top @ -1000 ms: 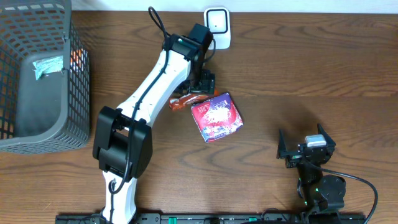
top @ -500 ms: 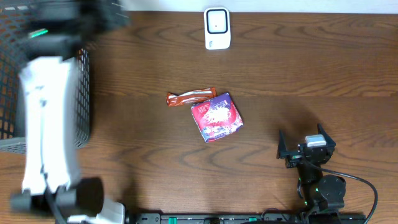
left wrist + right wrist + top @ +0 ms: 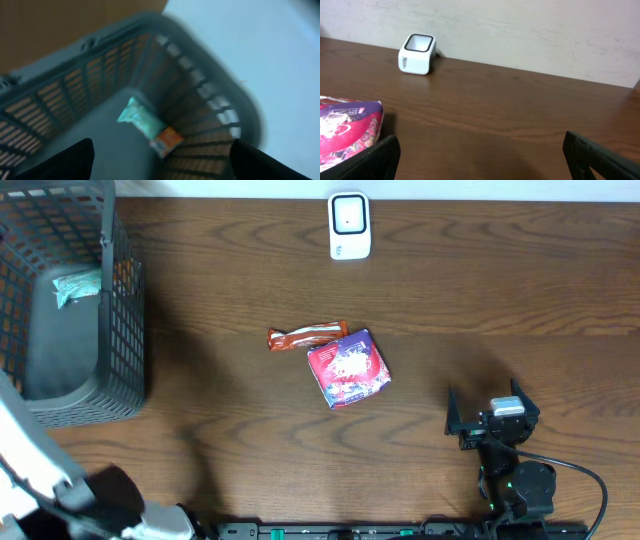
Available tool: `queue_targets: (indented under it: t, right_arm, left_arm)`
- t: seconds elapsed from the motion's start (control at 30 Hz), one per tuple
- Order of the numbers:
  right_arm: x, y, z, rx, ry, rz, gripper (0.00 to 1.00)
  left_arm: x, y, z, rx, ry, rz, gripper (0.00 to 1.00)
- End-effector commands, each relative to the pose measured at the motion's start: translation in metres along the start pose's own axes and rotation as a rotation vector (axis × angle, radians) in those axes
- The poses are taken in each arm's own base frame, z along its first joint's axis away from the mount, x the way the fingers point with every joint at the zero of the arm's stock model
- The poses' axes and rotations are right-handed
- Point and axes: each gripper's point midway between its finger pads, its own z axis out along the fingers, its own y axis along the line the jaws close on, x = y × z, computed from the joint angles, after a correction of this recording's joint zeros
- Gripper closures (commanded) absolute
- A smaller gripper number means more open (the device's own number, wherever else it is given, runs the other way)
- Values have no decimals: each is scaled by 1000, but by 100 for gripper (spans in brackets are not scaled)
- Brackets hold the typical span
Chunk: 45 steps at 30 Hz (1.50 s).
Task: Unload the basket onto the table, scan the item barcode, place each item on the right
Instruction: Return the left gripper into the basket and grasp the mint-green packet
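A white barcode scanner (image 3: pixel 349 225) stands at the table's back edge and also shows in the right wrist view as the scanner (image 3: pixel 417 53). Mid-table lie a red-and-pink packet (image 3: pixel 348 369) and an orange-brown snack bar (image 3: pixel 306 336), touching each other. My left gripper (image 3: pixel 161 165) is open and empty, hanging over the grey basket (image 3: pixel 75 50). In the basket lie a teal packet (image 3: pixel 141 116) and a small orange item (image 3: pixel 166 140). Overhead, only part of the left arm (image 3: pixel 40 470) shows at the lower left. My right gripper (image 3: pixel 492 420) rests open at the front right, empty.
The grey mesh basket (image 3: pixel 128 330) fills the table's back left corner. The pink packet (image 3: pixel 345 130) lies at the left edge of the right wrist view. A pale wall runs behind the scanner.
My left arm has swung away from the snack bar near the scanner, over to the far left above the basket. The bar and packet have not moved. The right arm is still.
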Motion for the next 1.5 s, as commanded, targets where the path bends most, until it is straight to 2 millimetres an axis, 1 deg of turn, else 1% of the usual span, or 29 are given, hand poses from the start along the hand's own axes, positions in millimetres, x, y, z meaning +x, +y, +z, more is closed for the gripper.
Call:
queue_targets:
  t: [0.0,0.1,0.13,0.23,0.37,0.53,0.6,0.73,0.83,1.0,1.07,1.2,1.3,1.47]
  right_arm:
    - [1,-1,0,5,3,-14,1]
    - [1,-1,0,5,3,-14,1]
    - [1,-1,0,5,3,-14,1]
    - [1,-1,0,5,3,-14,1]
    - [1,-1,0,5,3,-14,1]
    - [1,-1,0,5,3,-14,1]
    - [1,-1,0,5,3,-14,1]
    - [1,-1,0,5,3,-14,1]
    - [1,-1,0,5,3,-14,1]
    - [1,-1,0,5,3,-14,1]
    - [1,-1,0,5,3,-14,1]
    - [1,-1,0,5,3,-14,1]
    - [1,-1,0,5,3,-14,1]
    - [1,-1,0,5,3,-14,1]
  left_arm:
    - [30,17,52,-65,125,-74,13]
    - [50,28,85,-127,185,-131,12]
    - [53,33,93,-158,189,-144,7]
    - [63,55,119,-274,184,-155,4]
    - [78,65,151,-302,214,-151,2]
    - [103,66,189,-283,274,-149,2]
    - [112,61,204,-252,296,-152,2]
    - [126,45,228,-172,319,-154,2]
    - [132,33,240,-133,317,-150,2]
    - [139,13,249,-96,301,-138,2]
    - [143,12,251,-103,303,-152,2]
    - [146,27,257,-186,280,-176,2]
    - [156,42,264,-239,289,-197,2]
    - [173,51,276,-264,320,-194,2]
